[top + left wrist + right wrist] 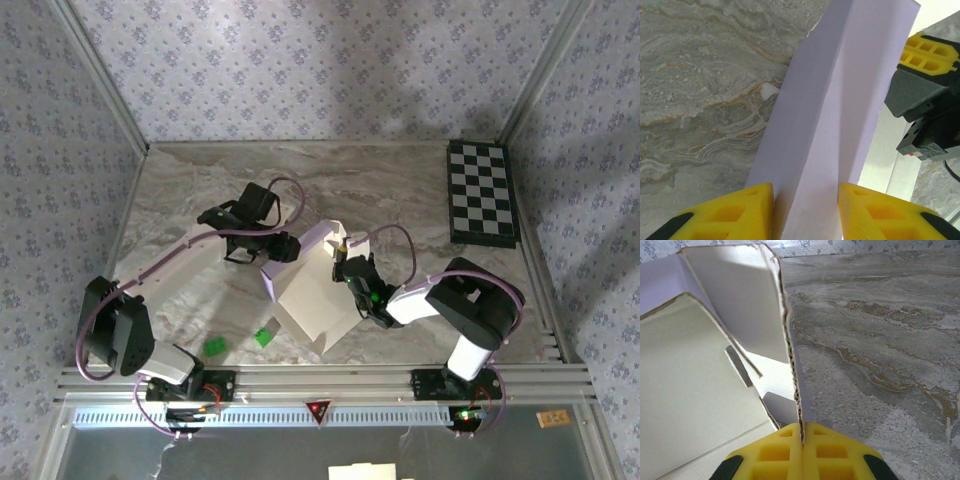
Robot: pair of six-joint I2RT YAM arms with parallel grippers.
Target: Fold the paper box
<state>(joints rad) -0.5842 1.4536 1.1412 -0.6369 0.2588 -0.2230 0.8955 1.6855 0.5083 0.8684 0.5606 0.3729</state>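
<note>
Top view: shows paper box (310,292) half-raised mid marble table (400,190), between left gripper (291,248) and right gripper (343,262), touching both

Left wrist: straddles a lilac panel with parted yellow fingers (752,207); cannot tell whether clamped

Right wrist: pinches a raised wall's edge between pressed-together fingertips (782,447)

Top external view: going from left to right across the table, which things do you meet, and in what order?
green bits → left claw → paper box → right claw → checkerboard
</note>
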